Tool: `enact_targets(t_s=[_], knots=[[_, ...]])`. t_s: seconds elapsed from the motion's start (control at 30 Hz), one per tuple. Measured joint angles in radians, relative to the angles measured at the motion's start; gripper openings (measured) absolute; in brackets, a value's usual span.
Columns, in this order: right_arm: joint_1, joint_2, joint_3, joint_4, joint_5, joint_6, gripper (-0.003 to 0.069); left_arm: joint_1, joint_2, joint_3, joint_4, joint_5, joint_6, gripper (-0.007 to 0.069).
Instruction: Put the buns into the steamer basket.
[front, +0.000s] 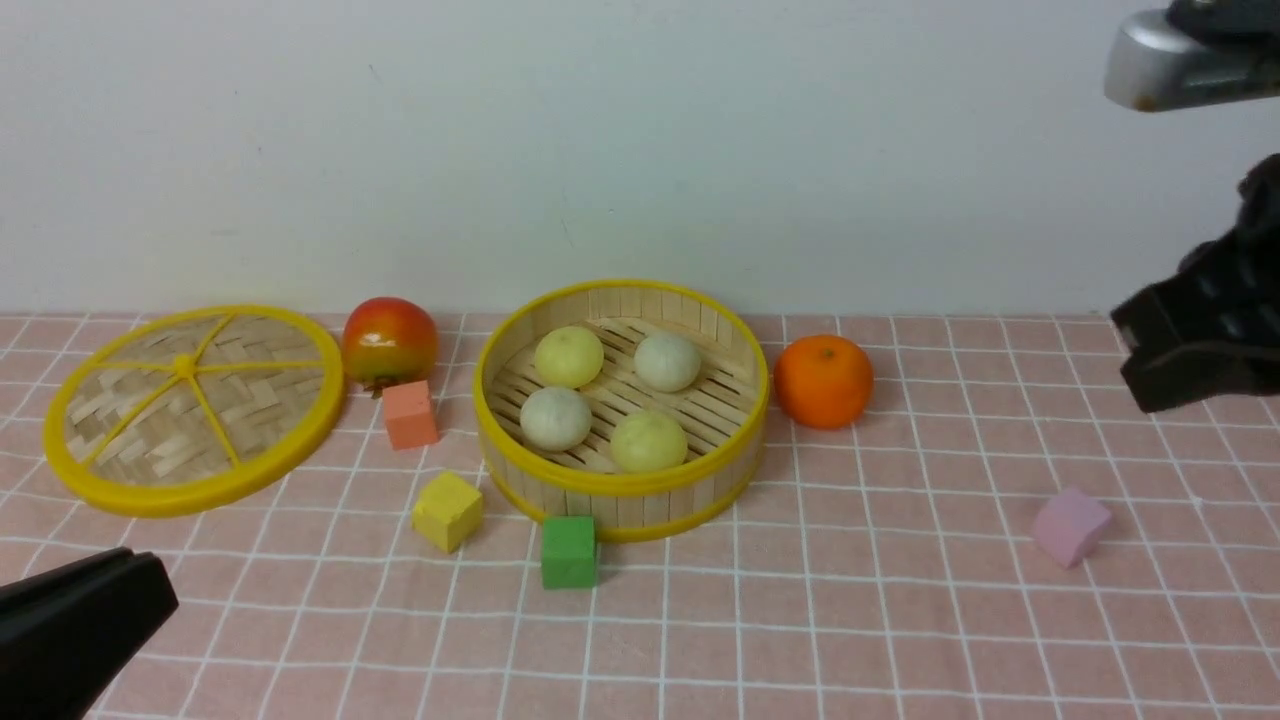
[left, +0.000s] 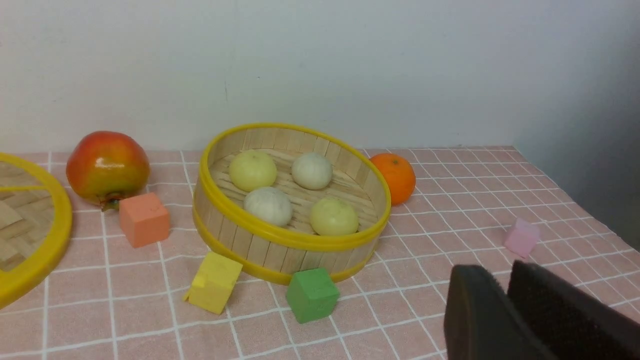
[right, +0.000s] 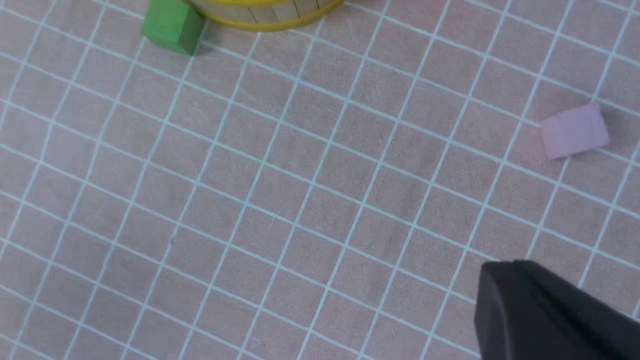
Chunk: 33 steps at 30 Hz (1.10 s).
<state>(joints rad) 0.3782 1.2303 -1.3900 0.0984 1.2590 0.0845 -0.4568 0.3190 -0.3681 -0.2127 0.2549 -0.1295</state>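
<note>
Front view: all four buns (front: 568, 357) sit inside the steamer basket (front: 620, 485), so my right pincer (front: 1195, 350), away from it, is pressed together, holding nothing; my left pincer (left: 505, 307) is slightly apart.

The scene is lit evenly and brightly from above. Soft, short shadows are cast beside the orange (front: 823, 381) and the pink block (front: 1070, 526). A small glare spot is seen on the persimmon (front: 389, 340). Slight softness is noticed throughout, and the dark gripper parts at the picture edges are rendered blurred and out of focus.
</note>
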Motion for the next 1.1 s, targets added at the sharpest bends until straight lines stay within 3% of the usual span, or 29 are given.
enact_targets(t_s=[0.2, 0.33, 0.47, 0.53, 0.57, 0.6, 0.63, 0.77, 1.1], knots=[[0.000, -0.069, 0.003, -0.006, 0.000, 0.002, -0.0013, 0.000, 0.000, 0.000, 0.000, 0.000, 0.000, 0.0111], [-0.014, -0.142, 0.089, -0.086, -0.040, -0.028, -0.0013, 0.000, 0.000, 0.000, 0.000, 0.000, 0.000, 0.0113], [-0.078, -0.317, 0.337, -0.098, -0.264, -0.108, -0.0013, 0.000, 0.000, 0.000, 0.000, 0.000, 0.000, 0.0113], [-0.161, -0.517, 0.638, -0.090, -0.499, -0.147, -0.0013, 0.000, 0.000, 0.000, 0.000, 0.000, 0.000, 0.0117], [-0.212, -0.627, 0.782, -0.086, -0.622, -0.151, -0.0013, 0.000, 0.000, 0.000, 0.000, 0.000, 0.000, 0.0119], [-0.212, -0.645, 0.806, -0.085, -0.622, -0.151, -0.0013, 0.000, 0.000, 0.000, 0.000, 0.000, 0.000, 0.0119], [-0.271, -0.808, 0.985, -0.079, -0.760, -0.148, -0.0013, 0.000, 0.000, 0.000, 0.000, 0.000, 0.000, 0.0121], [-0.344, -1.058, 1.321, -0.072, -0.936, -0.094, -0.0013, 0.000, 0.000, 0.000, 0.000, 0.000, 0.000, 0.0122], [-0.359, -1.240, 1.407, -0.070, -0.876, -0.064, -0.0013, 0.000, 0.000, 0.000, -0.001, 0.000, 0.000, 0.0130]])
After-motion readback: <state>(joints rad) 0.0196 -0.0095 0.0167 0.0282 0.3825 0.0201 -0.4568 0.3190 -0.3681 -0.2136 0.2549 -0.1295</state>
